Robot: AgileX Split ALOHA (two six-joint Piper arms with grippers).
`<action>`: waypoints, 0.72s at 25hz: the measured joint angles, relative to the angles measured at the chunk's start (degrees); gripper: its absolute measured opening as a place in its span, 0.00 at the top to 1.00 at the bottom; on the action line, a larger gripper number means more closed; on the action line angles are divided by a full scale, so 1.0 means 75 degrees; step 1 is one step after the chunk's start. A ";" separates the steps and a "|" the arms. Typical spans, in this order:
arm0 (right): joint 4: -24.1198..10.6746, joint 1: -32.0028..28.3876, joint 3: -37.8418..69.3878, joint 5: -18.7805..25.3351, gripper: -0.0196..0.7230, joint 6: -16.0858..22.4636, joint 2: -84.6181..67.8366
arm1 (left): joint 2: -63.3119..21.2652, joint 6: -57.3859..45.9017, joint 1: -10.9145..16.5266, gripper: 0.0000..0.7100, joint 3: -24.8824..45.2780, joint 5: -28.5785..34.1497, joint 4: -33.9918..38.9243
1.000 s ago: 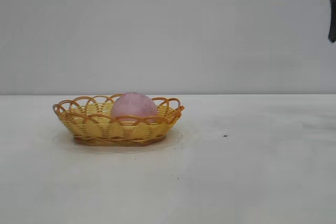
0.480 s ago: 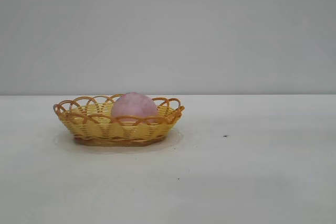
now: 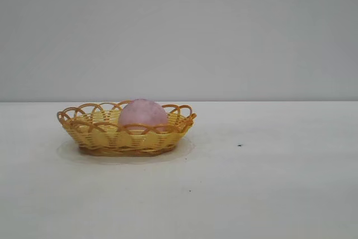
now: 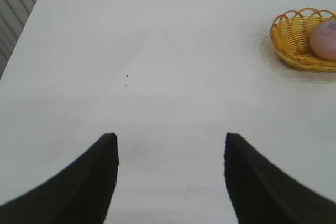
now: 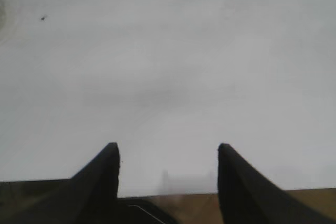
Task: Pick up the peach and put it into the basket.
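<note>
The dull pink peach [image 3: 143, 113] sits inside the yellow-tan wicker basket [image 3: 106, 134] on the white table, left of centre in the exterior view. Both show far off in the left wrist view, the peach [image 4: 324, 39] in the basket [image 4: 290, 43]. Neither arm shows in the exterior view. My left gripper [image 4: 170, 139] is open and empty over bare table, well away from the basket. My right gripper [image 5: 168, 148] is open and empty above the table's edge.
A small dark speck [image 3: 239, 145] lies on the table right of the basket. The table's left edge and a ribbed wall [image 4: 16, 3] show in the left wrist view. A brown floor strip [image 5: 304, 203] lies beyond the table edge.
The dark arm part at the top right of the exterior view has moved out of sight. The peach and basket have not moved.
</note>
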 joint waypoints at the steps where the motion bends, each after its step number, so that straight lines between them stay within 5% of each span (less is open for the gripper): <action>1: 0.0000 0.0000 0.0059 -0.0058 0.49 0.0017 -0.0365 | 0.0000 0.0000 0.0000 0.45 0.0000 0.0000 0.0000; 7: -0.0064 0.0000 0.0123 -0.0082 0.49 0.0046 -0.2081 | 0.0000 0.0000 0.0000 0.45 0.0000 0.0000 0.0000; 18: -0.0064 0.0000 0.0123 -0.0080 0.49 0.0046 -0.2135 | 0.0000 0.0000 0.0000 0.45 0.0000 0.0000 0.0000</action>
